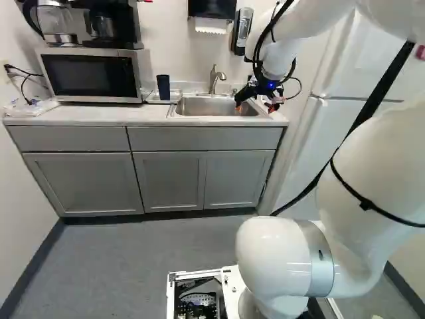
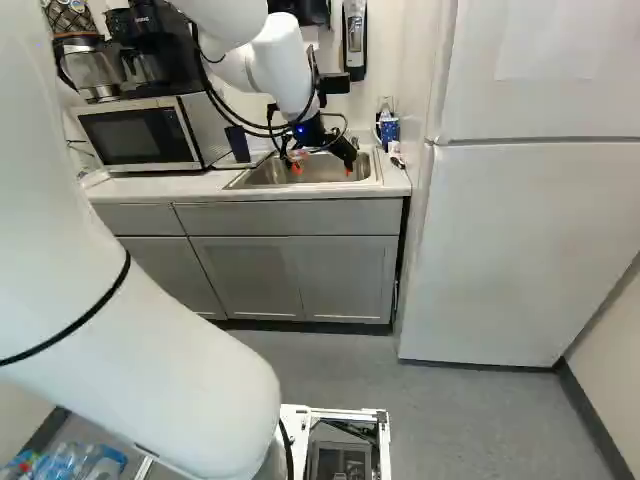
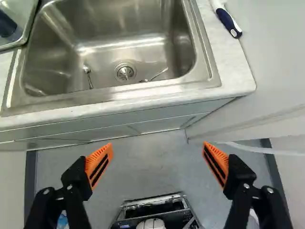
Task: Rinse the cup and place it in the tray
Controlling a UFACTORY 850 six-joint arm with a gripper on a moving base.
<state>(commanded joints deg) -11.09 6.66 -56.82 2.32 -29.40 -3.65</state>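
In the left base view the gripper (image 1: 255,108) hangs over the sink (image 1: 216,106), in the right half of that view. The dark blue cup (image 1: 163,87) stands on the tray (image 1: 153,101), between the microwave and the sink. Part of the cup (image 3: 5,25) and the tray's rim (image 3: 32,24) also show in the wrist view, beside the basin. There the gripper (image 3: 157,157) has its orange-padded fingers spread wide, with nothing between them. Whether the cup is upright or inverted I cannot tell.
A faucet (image 1: 213,78) rises behind the basin. Two metal utensils lie in the sink, one a spoon (image 3: 88,76) near the drain. A blue-and-white brush handle (image 3: 228,21) rests on the counter beside it. The microwave (image 1: 93,74) and fridge (image 2: 520,220) flank the counter.
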